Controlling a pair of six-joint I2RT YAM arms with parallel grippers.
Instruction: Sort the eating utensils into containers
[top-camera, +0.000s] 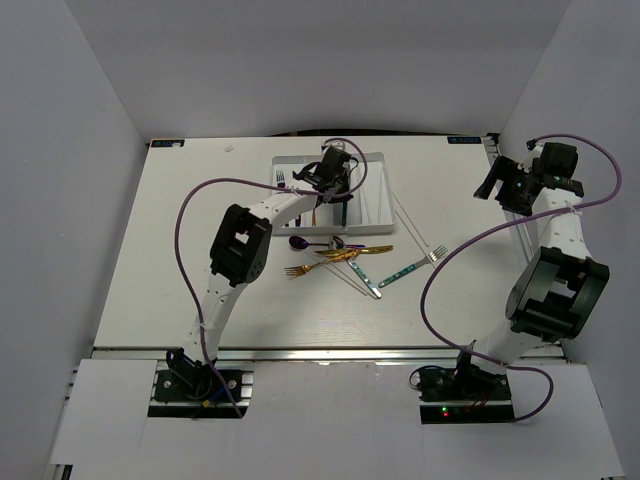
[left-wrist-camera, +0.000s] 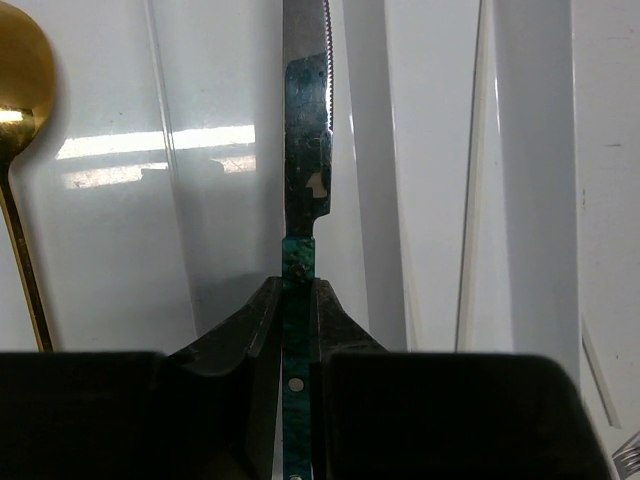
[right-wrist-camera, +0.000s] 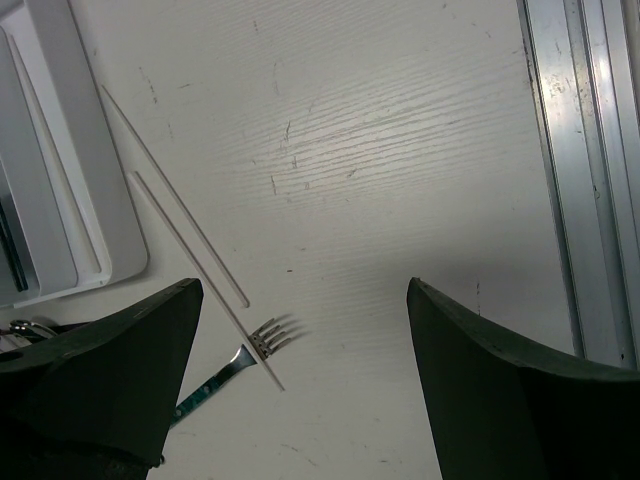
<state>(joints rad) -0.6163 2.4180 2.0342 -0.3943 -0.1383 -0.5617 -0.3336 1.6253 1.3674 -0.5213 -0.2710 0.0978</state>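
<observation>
The white tray (top-camera: 375, 190) stands at the back middle of the table. My left gripper (top-camera: 332, 178) hovers over it, shut on a teal-handled knife (left-wrist-camera: 305, 120) whose serrated blade points along a compartment beside a divider (left-wrist-camera: 365, 150). A gold spoon (left-wrist-camera: 15, 90) lies in the compartment to the left. A dark purple fork (top-camera: 281, 180) lies at the tray's left. A pile of purple, gold and teal utensils (top-camera: 340, 255) lies in front of the tray. My right gripper (right-wrist-camera: 305, 290) is open and empty to the right of a teal-handled fork (right-wrist-camera: 262, 338) and two white chopsticks (right-wrist-camera: 190, 230).
The teal-handled fork (top-camera: 410, 268) lies right of the pile, with the chopsticks (top-camera: 408, 215) running from the tray's right side toward it. The tray's corner (right-wrist-camera: 90, 230) shows at the left of the right wrist view. A metal rail (right-wrist-camera: 590, 180) borders the table's right edge.
</observation>
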